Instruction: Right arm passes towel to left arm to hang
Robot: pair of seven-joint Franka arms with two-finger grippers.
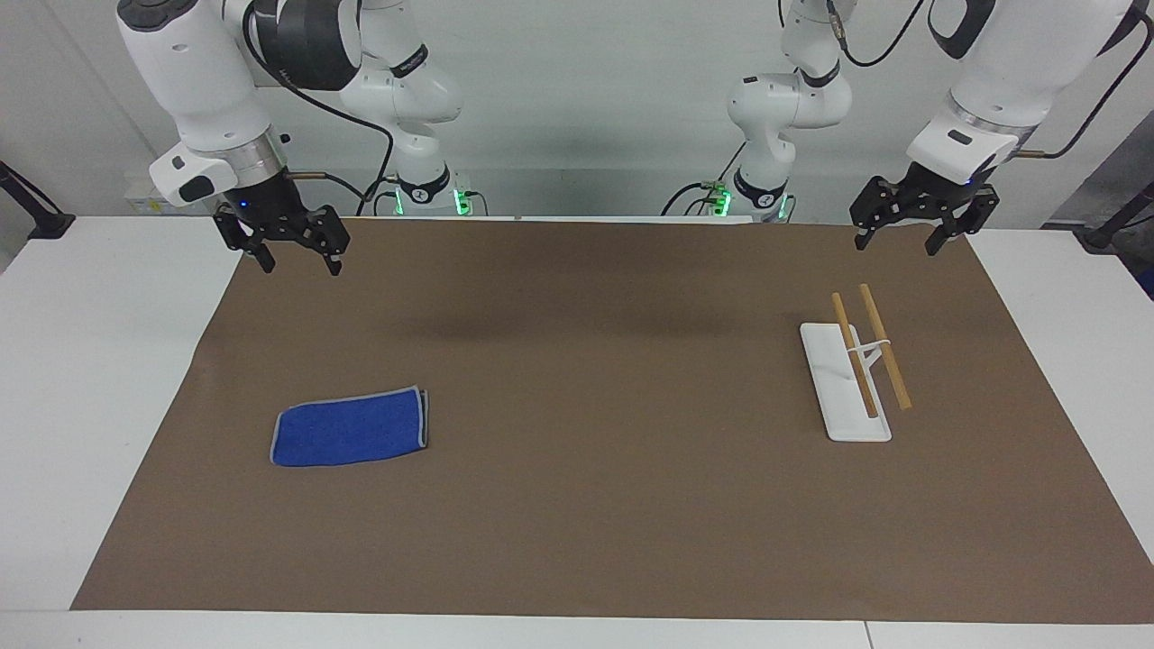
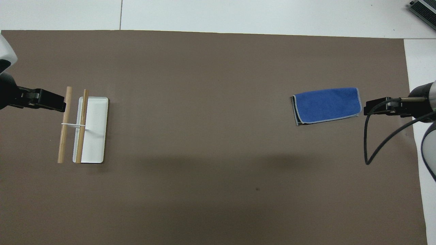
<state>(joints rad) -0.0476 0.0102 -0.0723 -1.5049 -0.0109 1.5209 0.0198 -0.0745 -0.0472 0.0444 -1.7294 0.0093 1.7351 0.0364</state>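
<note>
Here's the desk (image 1: 81, 379), white, with a big brown mat (image 1: 613, 505) spread across most of it. The towel (image 1: 350, 438) lies flat and folded on that mat at lower left of the facing view, toward the right arm's end, and nothing touches it. In the overhead view the towel (image 2: 326, 105) sits at mid right, its grey trim showing on all sides but the top.

Up at upper left of the facing view, the right gripper (image 1: 295, 262) hangs in the air over the mat's edge, jaws released and holding nothing. At upper right, the left gripper (image 1: 905, 243) hangs over the mat's other corner, jaws spread and bare too.

Below it stands the rack (image 1: 855, 379): a white base carrying 2 wooden bars on a thin white post. Open mat lies between towel and rack, with nothing standing in that stretch.

No readable writing or labels anywhere. Green lights glow at both arm bases, top centre. From overhead both arms are cut off at the frame edges; only the dark grippers, parts of the white arms and a looping black cable (image 2: 373, 149) show. A grey device corner (image 2: 424, 8) pokes in at top right, too cropped to identify.
</note>
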